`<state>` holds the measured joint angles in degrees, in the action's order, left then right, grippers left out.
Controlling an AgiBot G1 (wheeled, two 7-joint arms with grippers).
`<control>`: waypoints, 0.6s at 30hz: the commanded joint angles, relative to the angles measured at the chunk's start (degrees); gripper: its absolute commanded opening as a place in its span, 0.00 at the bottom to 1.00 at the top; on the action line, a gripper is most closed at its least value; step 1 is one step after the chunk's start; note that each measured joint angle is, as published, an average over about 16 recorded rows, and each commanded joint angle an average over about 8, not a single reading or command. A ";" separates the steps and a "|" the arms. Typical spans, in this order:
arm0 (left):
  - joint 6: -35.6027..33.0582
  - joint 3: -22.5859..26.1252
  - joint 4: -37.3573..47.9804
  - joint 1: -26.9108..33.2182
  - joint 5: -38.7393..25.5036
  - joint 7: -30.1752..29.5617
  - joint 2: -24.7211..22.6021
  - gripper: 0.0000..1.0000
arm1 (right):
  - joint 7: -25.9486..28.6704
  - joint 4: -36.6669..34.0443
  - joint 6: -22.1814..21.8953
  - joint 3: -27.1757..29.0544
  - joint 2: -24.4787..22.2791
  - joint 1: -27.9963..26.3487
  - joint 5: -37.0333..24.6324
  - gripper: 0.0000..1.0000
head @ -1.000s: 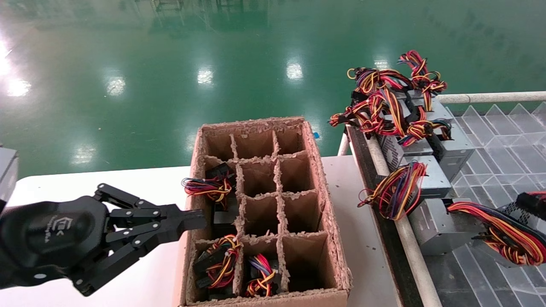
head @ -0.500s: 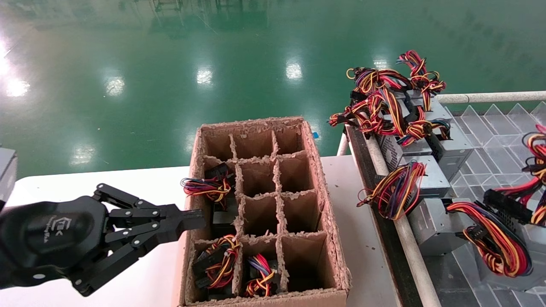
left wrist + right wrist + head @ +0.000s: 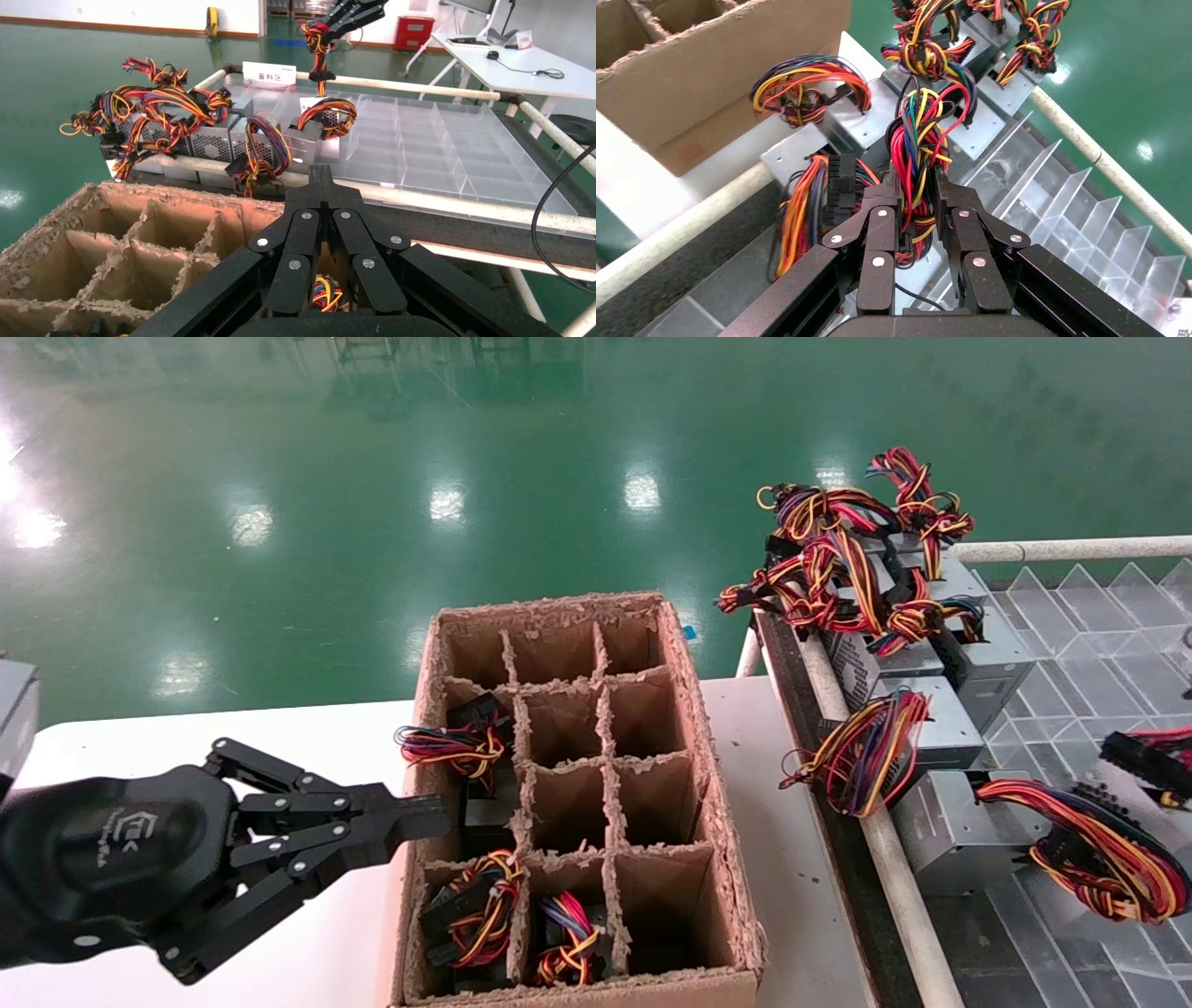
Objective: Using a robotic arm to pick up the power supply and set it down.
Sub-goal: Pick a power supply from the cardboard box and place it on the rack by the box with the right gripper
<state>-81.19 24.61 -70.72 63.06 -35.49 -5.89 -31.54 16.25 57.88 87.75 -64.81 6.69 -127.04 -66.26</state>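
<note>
Power supply (image 3: 873, 130): silver-grey metal box on the clear divider tray (image 3: 1046, 175). Its red/yellow/black wire bundle (image 3: 919, 151) is pinched between the right gripper (image 3: 916, 203) fingers, strands pulled up.

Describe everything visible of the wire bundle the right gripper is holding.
The wire bundle is a thick hank of red, yellow, orange, blue, green and black insulated leads, looped at its upper end. It runs between the fingers of the right gripper, which are closed on it. Behind it lie grey metal power supplies with similar wire coils on a clear divided tray. Its own box is not clearly visible.
</note>
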 commanded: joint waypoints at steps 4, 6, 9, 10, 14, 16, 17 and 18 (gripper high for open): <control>0.00 0.00 0.00 0.00 0.00 0.00 0.00 0.00 | -1.30 -1.87 -1.00 -0.44 1.41 0.76 0.30 0.00; 0.00 0.00 0.00 0.00 0.00 0.00 0.00 0.00 | -1.69 -2.25 -1.23 -0.70 1.87 1.38 1.21 0.00; 0.00 0.00 0.00 0.00 0.00 0.00 0.00 0.00 | -2.15 -2.58 -1.65 -1.13 2.43 2.44 2.61 0.00; 0.00 0.00 0.00 0.00 0.00 0.00 0.00 0.00 | -2.28 -2.65 -1.83 -1.28 2.57 2.79 3.01 0.00; 0.00 0.00 0.00 0.00 0.00 0.00 0.00 0.00 | -2.62 -2.87 -2.67 -1.80 2.98 4.06 4.34 0.00; 0.00 0.00 0.00 0.00 0.00 0.00 0.00 0.00 | -2.64 -2.97 -2.99 -2.01 3.12 4.62 4.98 0.00; 0.00 0.00 0.00 0.00 0.00 0.00 0.00 0.00 | -2.60 -3.02 -3.08 -2.11 3.19 4.88 5.33 0.02; 0.00 0.00 0.00 0.00 0.00 0.00 0.00 0.00 | -2.55 -3.05 -3.15 -2.21 3.26 5.13 5.63 0.11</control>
<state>-81.19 24.61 -70.72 63.06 -35.49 -5.89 -31.54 13.82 55.01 84.79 -67.00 9.89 -122.07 -60.90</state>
